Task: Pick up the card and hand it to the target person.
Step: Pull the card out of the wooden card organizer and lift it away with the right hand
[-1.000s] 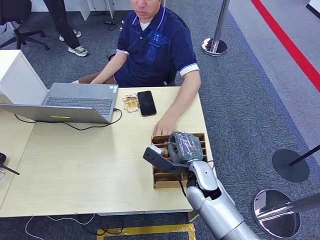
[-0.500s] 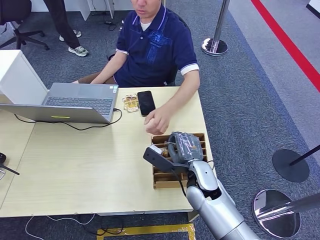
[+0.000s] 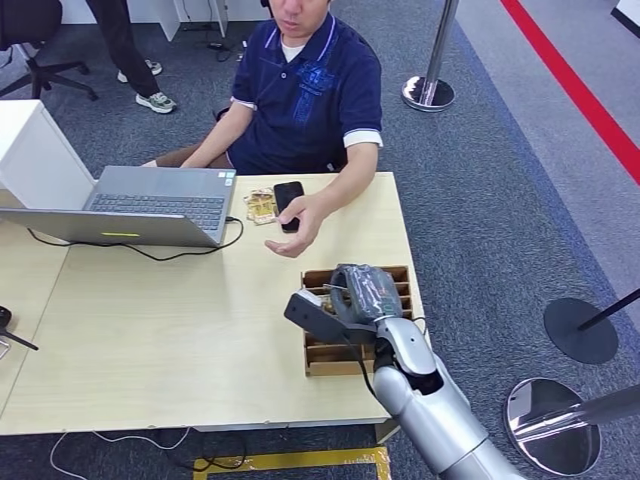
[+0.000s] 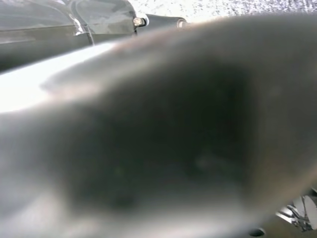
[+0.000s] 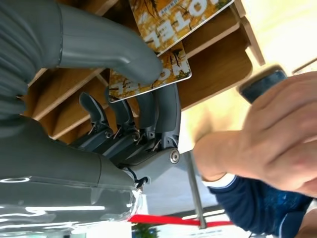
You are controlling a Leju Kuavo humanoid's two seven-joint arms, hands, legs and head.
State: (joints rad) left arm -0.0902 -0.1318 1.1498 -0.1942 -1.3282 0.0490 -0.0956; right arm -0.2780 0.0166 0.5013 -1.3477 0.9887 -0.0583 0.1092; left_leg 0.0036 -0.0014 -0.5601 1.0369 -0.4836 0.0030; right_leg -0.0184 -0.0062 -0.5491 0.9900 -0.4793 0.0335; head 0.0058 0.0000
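Observation:
My right hand [image 3: 362,295] hovers over a wooden slotted card box [image 3: 332,358] near the table's right front edge. In the right wrist view the thumb [image 5: 123,52] presses on a yellow-orange printed card [image 5: 172,72] with the dark fingers [image 5: 157,111] under it, so the card is pinched at the box's slats. A second similar card [image 5: 176,20] lies in the box [image 5: 220,64] beside it. The seated person in a blue polo shirt [image 3: 309,90] holds a hand [image 3: 298,228] palm up above the table, just beyond the box.
A black phone [image 3: 285,193] and several small cards [image 3: 260,205] lie beside the person's hand. An open laptop [image 3: 151,205] with a black cable sits on the left. Stanchion bases [image 3: 551,425] stand on the carpet to the right.
The person's hand has lifted off the box's far edge, moved back towards the phone and turned palm up. My right hand has barely shifted.

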